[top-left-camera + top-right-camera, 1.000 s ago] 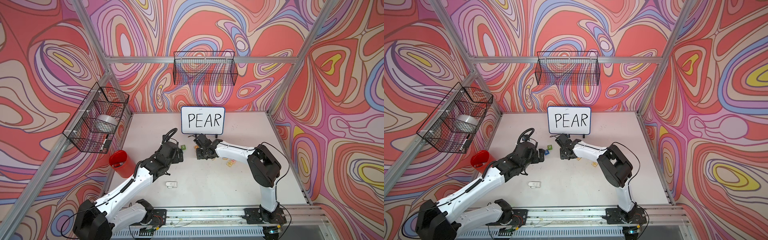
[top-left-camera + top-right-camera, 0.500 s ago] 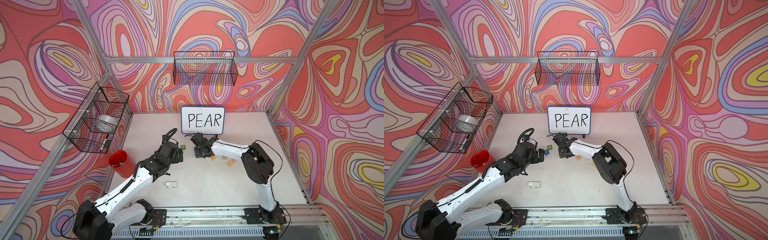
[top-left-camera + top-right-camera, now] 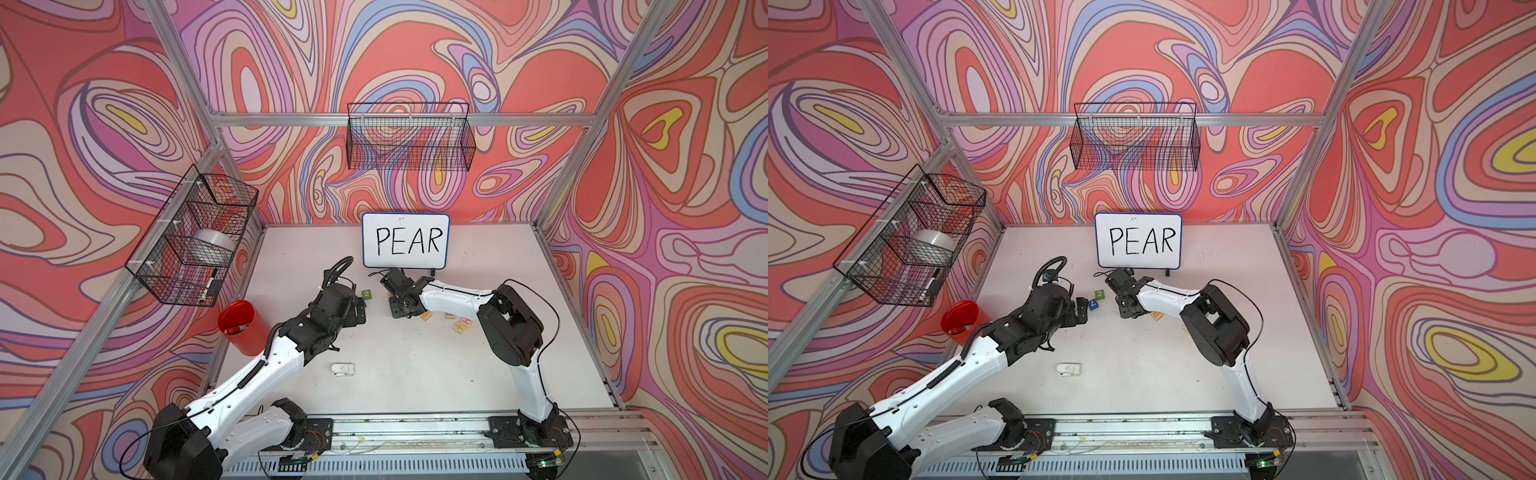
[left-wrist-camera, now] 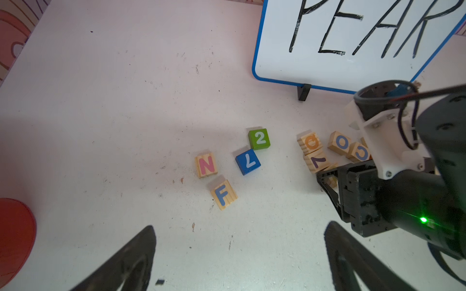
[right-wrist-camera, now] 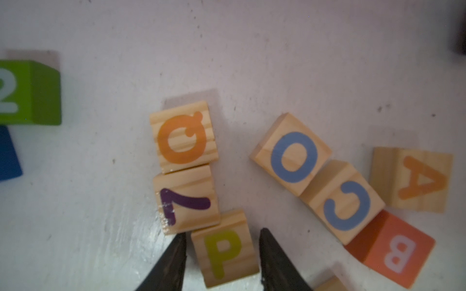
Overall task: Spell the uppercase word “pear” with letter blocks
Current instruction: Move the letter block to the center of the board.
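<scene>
Step in hand: grabbing the first letter. Right gripper (image 5: 222, 231) sat low with its jaws straddling the P block (image 5: 224, 249), each finger at or a hair off its sides; couldn't tell if it truly pinched. 7 block (image 5: 186, 199) touched P just past one fingertip. A block (image 5: 423, 180) lay farther out ahead. Left gripper (image 4: 239, 225) hung spread and empty. Next move likely needs a firm squeeze and a straight lift, so the 7 isn't dragged.

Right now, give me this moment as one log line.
right hand: open, straddling P block | left hand: open, empty | A block: loose beside C block
</scene>
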